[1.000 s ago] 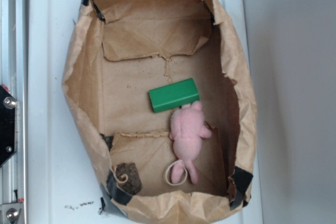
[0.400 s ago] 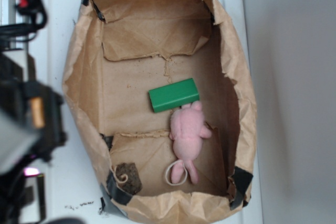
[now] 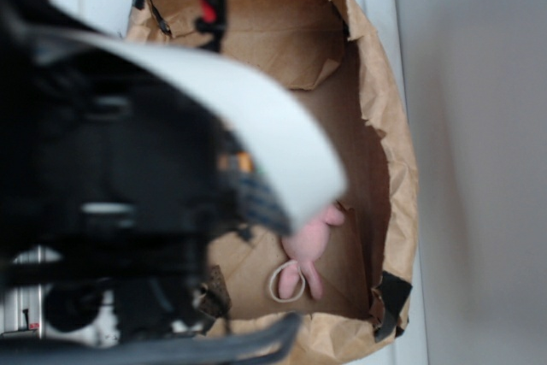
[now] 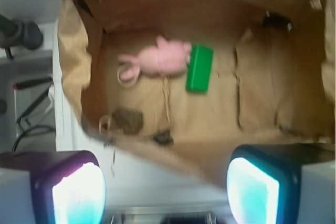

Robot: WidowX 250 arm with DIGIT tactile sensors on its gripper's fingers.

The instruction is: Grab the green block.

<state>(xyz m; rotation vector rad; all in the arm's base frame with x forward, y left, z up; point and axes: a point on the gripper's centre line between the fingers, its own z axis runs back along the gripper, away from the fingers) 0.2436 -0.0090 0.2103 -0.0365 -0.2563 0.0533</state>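
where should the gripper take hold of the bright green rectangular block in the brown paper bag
Probably across the bright green rectangular block's two long sides near the middle, coming straight down from above. It lies flat on the floor of the brown paper bag, one long side against the pink plush toy, so there's little room there.

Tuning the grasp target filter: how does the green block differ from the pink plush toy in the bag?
The green block is bright green, smooth and flat-faced with straight edges; the pink plush toy is pale pink, soft and rounded with limbs sticking out. In the wrist view the block's long side runs roughly crosswise to the plush's body. The plush has a light loop at one end; the block is plain. Both lie on the floor of the paper bag, next to each other.
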